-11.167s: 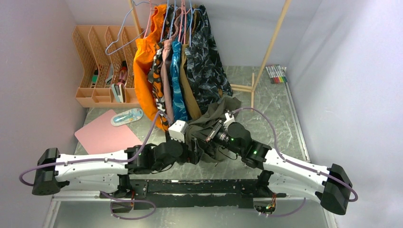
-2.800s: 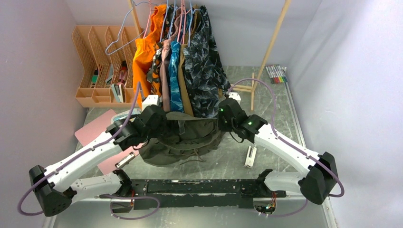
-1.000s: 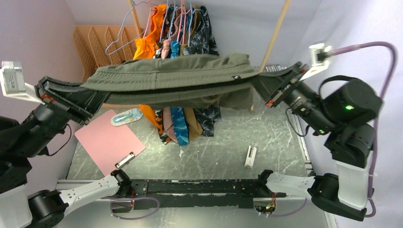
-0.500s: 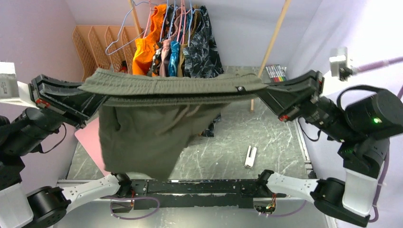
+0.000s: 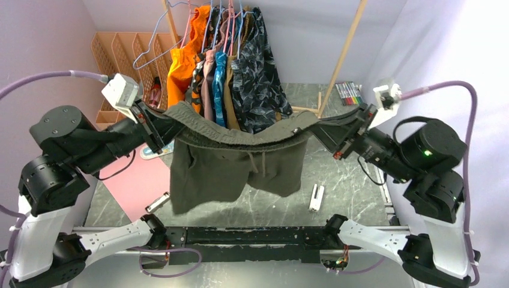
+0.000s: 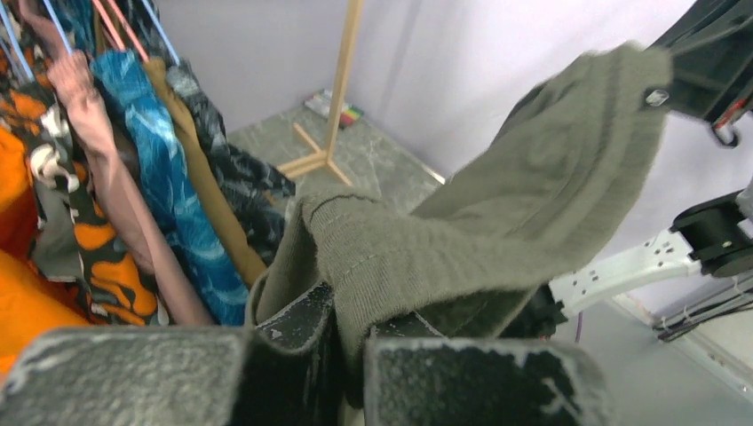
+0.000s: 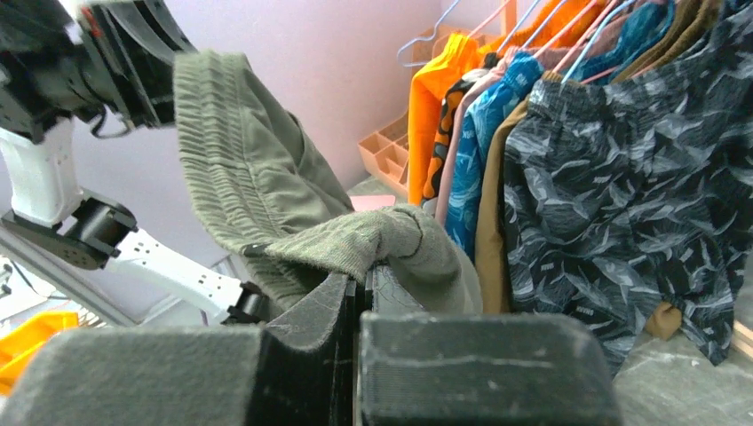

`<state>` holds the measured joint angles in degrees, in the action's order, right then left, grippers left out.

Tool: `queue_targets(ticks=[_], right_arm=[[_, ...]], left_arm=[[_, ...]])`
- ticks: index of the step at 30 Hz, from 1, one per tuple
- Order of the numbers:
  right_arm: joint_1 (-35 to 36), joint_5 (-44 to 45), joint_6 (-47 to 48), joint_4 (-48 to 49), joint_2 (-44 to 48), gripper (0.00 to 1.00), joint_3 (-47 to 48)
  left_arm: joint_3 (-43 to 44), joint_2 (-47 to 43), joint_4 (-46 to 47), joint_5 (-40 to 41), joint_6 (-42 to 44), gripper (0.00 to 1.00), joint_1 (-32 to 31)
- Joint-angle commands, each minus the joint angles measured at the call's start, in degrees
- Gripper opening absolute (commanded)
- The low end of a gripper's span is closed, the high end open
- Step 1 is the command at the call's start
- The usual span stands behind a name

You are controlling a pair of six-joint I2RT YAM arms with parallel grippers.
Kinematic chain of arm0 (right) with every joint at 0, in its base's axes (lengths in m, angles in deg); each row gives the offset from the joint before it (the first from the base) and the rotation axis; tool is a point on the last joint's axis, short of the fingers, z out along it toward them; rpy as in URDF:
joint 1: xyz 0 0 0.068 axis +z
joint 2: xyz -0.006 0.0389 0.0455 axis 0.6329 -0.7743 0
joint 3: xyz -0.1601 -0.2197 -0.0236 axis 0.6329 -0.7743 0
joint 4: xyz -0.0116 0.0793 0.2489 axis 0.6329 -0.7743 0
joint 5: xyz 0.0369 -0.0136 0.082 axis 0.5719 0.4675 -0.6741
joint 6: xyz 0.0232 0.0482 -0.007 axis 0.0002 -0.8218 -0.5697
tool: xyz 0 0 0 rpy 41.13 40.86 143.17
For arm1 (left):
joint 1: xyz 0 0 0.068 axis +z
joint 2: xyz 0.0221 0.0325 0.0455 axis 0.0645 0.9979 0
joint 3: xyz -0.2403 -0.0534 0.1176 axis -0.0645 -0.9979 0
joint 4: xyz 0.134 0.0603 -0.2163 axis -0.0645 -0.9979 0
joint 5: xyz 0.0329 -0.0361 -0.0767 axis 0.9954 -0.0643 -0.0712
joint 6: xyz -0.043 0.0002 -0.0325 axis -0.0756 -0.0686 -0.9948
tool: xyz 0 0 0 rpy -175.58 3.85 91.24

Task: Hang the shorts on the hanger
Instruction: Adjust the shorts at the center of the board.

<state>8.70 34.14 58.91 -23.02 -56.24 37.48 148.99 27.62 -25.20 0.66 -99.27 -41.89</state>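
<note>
The left gripper is pinched tight on one end of the waistband of the shorts and the right gripper on the other. The garment hangs between them above the table, just before the clothes rack; the hanger hangs at its left end.

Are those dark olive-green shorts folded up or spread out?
Spread out. The shorts hang by their waistband, held between the left gripper and right gripper, legs dangling.
</note>
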Motion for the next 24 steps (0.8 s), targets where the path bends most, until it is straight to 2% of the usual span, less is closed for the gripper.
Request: queue_targets(ticks=[1, 6, 13, 16, 22, 24], right_arm=[[-0.31, 4.29, -1.85, 2.39, 4.37, 0.00, -4.51], [-0.28, 11.94, -11.60, 4.68, 7.69, 0.00, -23.09], [-0.33, 12.18, -23.50, 12.02, 5.42, 0.00, -44.09], [-0.37, 14.37, -25.99, 15.00, 3.55, 0.00, -49.12], [-0.68, 22.62, -31.66, 13.39, -3.20, 0.00, -54.10], [-2.21, 20.80, -33.81, 15.18, -4.63, 0.00, -56.89]], left_arm=[[-6.97, -3.10, 1.81, 1.64, -0.61, 0.07, 0.33], [-18.45, -3.89, 0.29, 8.39, -5.57, 0.07, 0.41], [-31.70, -0.10, -1.06, 16.69, -13.72, 0.07, 0.36], [-34.89, 2.42, -0.43, 18.77, -15.31, 0.07, 0.37], [-35.64, 7.57, -1.41, 26.83, -17.07, 0.07, 0.88], [-34.81, 9.58, -2.71, 29.79, -17.24, 0.07, 1.64]])
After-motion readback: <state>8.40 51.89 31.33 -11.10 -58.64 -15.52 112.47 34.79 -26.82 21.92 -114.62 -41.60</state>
